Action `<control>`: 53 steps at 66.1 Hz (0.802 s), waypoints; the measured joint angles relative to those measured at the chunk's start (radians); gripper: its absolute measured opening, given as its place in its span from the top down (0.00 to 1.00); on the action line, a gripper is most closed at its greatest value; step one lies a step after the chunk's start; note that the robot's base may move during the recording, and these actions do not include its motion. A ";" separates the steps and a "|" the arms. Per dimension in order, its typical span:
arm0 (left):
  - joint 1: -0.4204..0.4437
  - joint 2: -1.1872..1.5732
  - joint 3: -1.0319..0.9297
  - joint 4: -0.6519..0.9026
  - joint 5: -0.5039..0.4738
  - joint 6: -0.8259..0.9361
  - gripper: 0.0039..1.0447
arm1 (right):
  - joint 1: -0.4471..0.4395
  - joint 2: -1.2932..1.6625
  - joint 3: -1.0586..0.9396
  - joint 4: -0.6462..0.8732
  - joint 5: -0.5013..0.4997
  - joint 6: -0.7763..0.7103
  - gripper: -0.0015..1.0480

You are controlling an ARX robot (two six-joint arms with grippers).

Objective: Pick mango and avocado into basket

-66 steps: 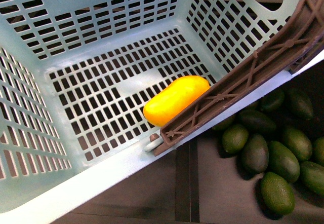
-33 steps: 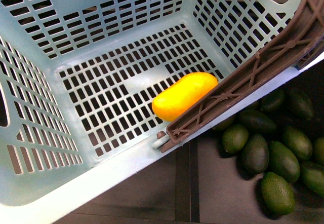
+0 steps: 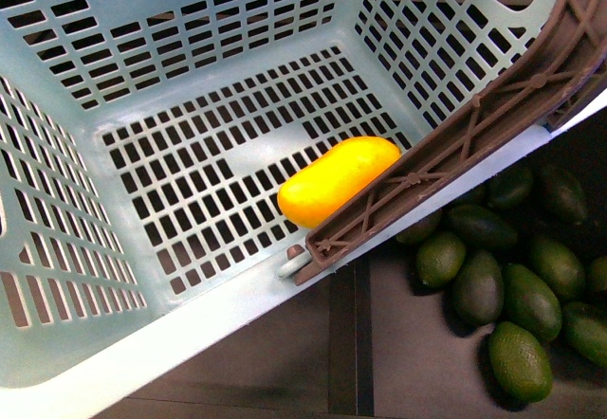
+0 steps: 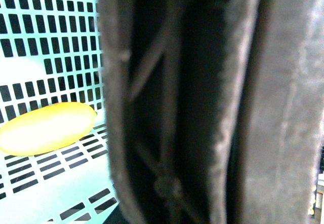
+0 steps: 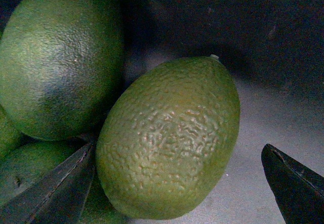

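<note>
yellow mango (image 3: 339, 180) lies in teal basket (image 3: 142, 353); right claw (image 5: 177, 150) spread wide around an avocado (image 5: 169, 127), left claw unseen

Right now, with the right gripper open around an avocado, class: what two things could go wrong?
The avocado sits against a neighbouring avocado, so one finger of the right gripper may snag it. The brown handle crosses the basket on the avocado side and may block the drop.
</note>
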 joint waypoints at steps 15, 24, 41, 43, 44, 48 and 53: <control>0.000 0.000 0.000 0.000 -0.002 0.000 0.88 | 0.019 0.050 0.052 0.009 0.012 0.028 0.08; 0.000 0.000 0.000 0.000 -0.003 0.000 0.88 | 0.032 0.076 0.082 0.014 0.025 0.047 0.08; 0.000 0.000 0.000 0.000 -0.002 0.000 0.88 | 0.054 0.109 0.123 0.014 0.031 0.076 0.08; 0.000 0.000 0.000 0.000 -0.002 0.000 0.88 | 0.056 0.111 0.125 0.014 0.031 0.078 0.08; 0.000 0.000 0.000 0.000 -0.002 0.000 0.88 | 0.056 0.113 0.126 0.014 0.031 0.079 0.08; 0.000 0.000 0.000 0.000 0.000 0.000 0.88 | 0.059 0.116 0.129 0.014 0.032 0.085 0.08; 0.000 0.000 0.000 0.000 -0.001 0.000 0.88 | 0.061 0.120 0.132 0.014 0.033 0.089 0.08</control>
